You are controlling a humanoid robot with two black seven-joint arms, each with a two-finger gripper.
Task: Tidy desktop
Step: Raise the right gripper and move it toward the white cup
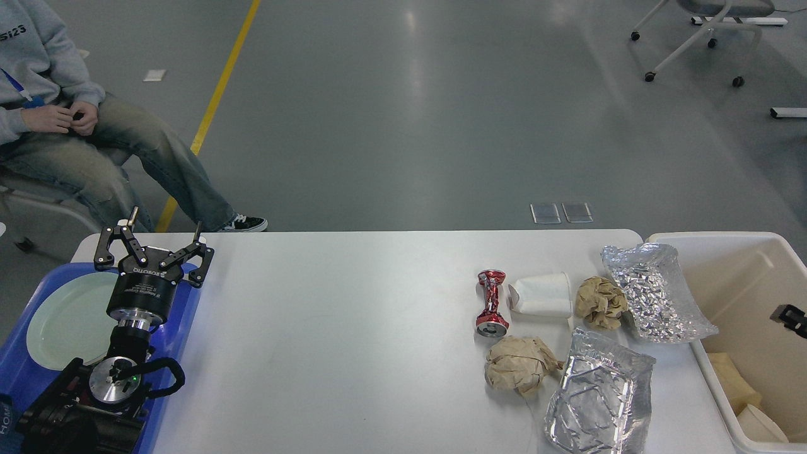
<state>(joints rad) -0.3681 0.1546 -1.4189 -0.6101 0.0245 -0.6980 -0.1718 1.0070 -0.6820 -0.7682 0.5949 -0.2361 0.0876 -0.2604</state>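
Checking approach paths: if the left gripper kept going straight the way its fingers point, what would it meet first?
The open left gripper points toward the white desktop's far edge. The seated person's legs show ahead of it there, just beyond the edge, though depth is unclear.

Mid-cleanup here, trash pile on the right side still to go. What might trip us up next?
The crushed can lies against the paper cup, so grabbing one may push the other. The foil tray hangs near the table's front edge and might slide off. The right gripper is barely in view over the bin, so aiming is uncertain.
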